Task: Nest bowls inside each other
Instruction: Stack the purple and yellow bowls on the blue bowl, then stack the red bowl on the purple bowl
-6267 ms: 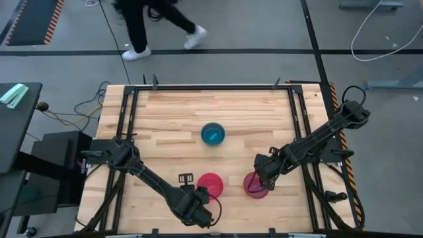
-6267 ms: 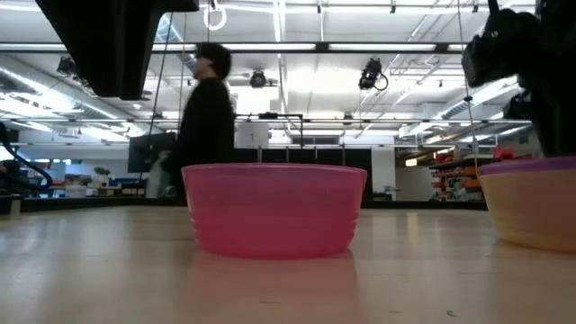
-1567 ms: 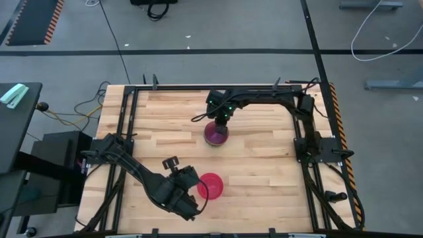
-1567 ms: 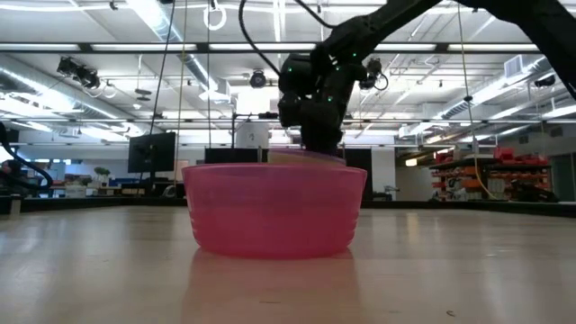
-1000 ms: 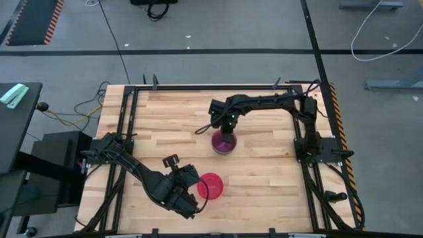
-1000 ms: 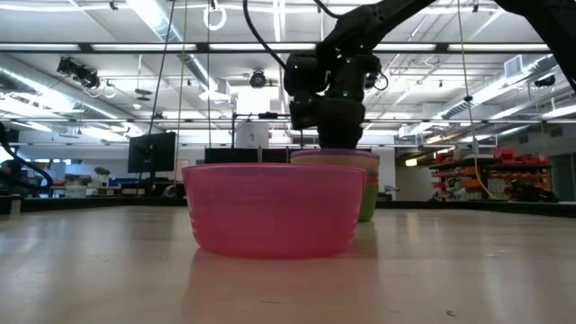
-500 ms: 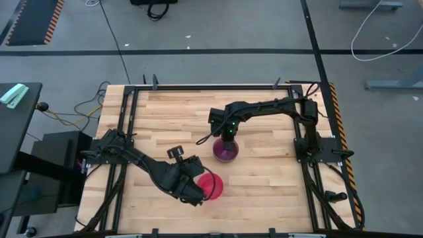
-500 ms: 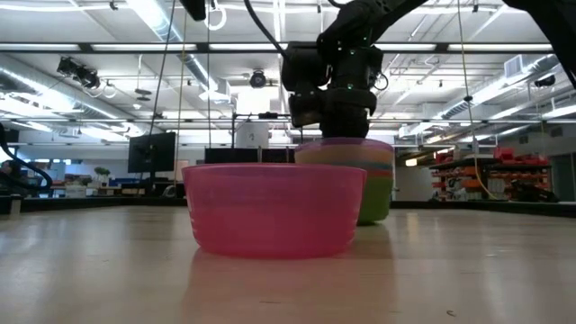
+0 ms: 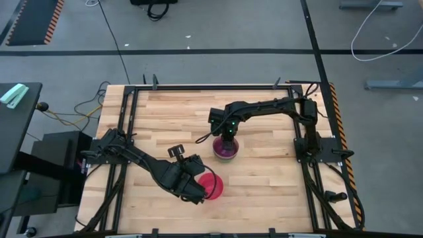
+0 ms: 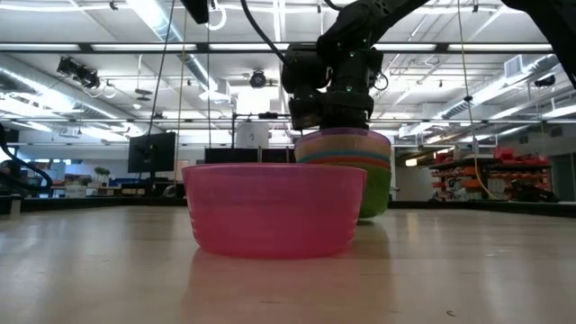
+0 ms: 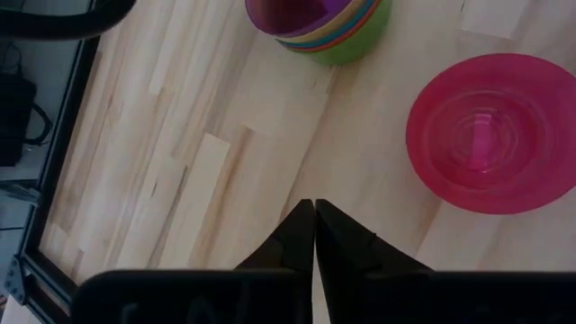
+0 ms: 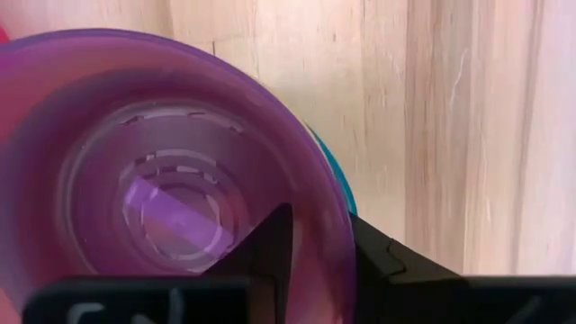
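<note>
A stack of nested bowls (image 9: 225,150), purple on top and green at the bottom, stands on the table's middle (image 10: 371,175). My right gripper (image 9: 227,137) hovers over it, open; one finger stands inside the purple bowl's rim (image 12: 315,180) and one outside. A magenta-pink bowl (image 9: 211,186) sits upright on its base nearer the front edge (image 10: 274,209) (image 11: 490,144). My left gripper (image 11: 313,216) is shut and empty, just left of the pink bowl (image 9: 197,188).
A black metal frame (image 9: 129,125) runs round the wooden tabletop. Bare wood lies to the left, right and far side of the bowls. Beyond the table is an open hall floor with cables.
My right gripper has carried the stack a short way toward the table's near edge, closer to the pink bowl, and the stack now stands on the table. My left gripper has swung from the near edge up toward the pink bowl's left side.
</note>
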